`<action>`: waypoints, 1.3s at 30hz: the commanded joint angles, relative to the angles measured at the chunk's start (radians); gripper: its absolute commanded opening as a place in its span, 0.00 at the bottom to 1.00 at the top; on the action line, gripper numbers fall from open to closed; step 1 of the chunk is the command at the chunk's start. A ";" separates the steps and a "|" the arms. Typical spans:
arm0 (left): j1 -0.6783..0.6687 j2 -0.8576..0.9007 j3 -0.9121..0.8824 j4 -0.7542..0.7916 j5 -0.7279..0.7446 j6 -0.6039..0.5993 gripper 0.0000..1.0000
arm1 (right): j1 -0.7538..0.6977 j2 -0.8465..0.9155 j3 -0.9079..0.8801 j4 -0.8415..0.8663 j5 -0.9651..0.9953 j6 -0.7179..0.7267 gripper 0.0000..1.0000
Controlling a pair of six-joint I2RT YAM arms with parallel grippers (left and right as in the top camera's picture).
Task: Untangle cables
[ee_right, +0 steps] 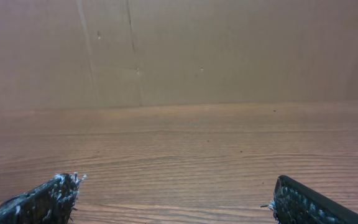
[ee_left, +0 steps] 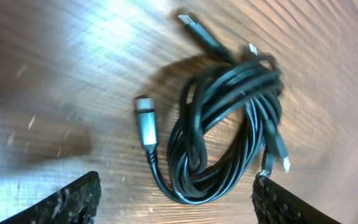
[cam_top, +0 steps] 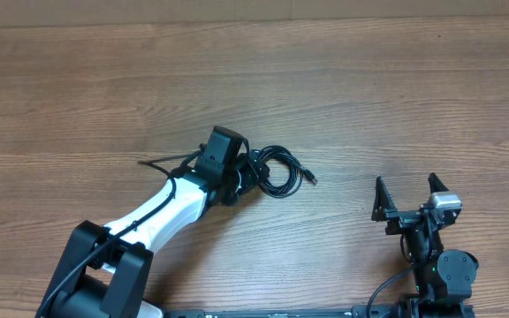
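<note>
The cables (cam_top: 278,170) lie as one small coil of thin black cords on the wooden table, just right of centre. In the left wrist view the cables (ee_left: 229,118) form a loose oval loop, with a silver plug (ee_left: 145,119) on the left and other plug ends sticking out at the top and right. My left gripper (cam_top: 251,170) is at the coil's left edge. It is open (ee_left: 178,182), the coil's lower bend lying between its fingers, and the right finger (ee_left: 278,202) is close to a plug. My right gripper (cam_top: 406,184) stands open and empty at the lower right (ee_right: 176,182), far from the coil.
The table (cam_top: 369,79) is bare wood. A brown wall (ee_right: 229,50) stands behind its far edge. The left arm's white link (cam_top: 162,208) and the black bases (cam_top: 95,274) fill the near-left corner. A thick black wire (cam_top: 383,291) runs by the right arm's base.
</note>
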 commanded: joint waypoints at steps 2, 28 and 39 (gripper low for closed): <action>0.002 -0.021 0.011 0.029 -0.037 0.411 0.75 | -0.003 -0.010 -0.010 0.003 0.006 0.002 1.00; 0.013 0.086 0.024 0.119 -0.115 0.317 0.04 | -0.003 -0.010 -0.010 0.003 0.006 0.002 1.00; 0.040 -0.242 0.069 -0.026 -0.032 0.478 0.04 | -0.003 -0.010 -0.010 0.003 0.006 0.002 1.00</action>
